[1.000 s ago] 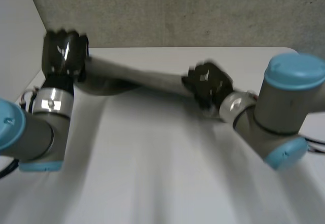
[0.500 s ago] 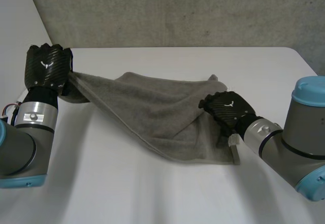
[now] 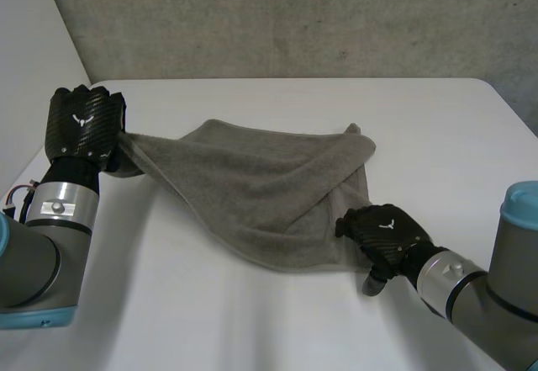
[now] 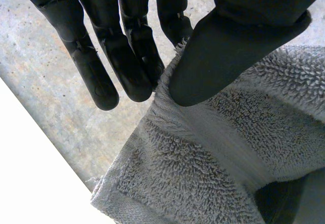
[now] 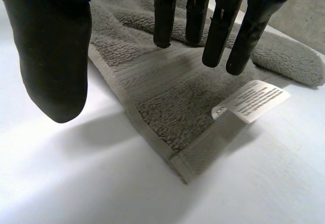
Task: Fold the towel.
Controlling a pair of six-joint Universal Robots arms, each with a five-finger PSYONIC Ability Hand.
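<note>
A grey towel (image 3: 269, 182) lies rumpled across the middle of the white table (image 3: 252, 320), one layer folded loosely over another. My left hand (image 3: 82, 125) holds the towel's left corner raised well off the table. In the left wrist view the thumb (image 4: 228, 46) pinches the towel's hem (image 4: 203, 168) against the fingers (image 4: 127, 56). My right hand (image 3: 382, 235) hovers at the towel's near right corner. Its fingers (image 5: 223, 26) are straight and spread from the thumb (image 5: 51, 56), above the corner (image 5: 172, 112) and its white label (image 5: 251, 102), holding nothing.
A grey wall (image 3: 294, 18) rises behind the table's far edge. The table's left edge runs just beside my left arm. Bare white table lies in front of the towel and to its right.
The towel, stretched in the air a second ago, has come down onto the table. My right hand let go of its corner and drew back toward me. The left hand sank slightly.
</note>
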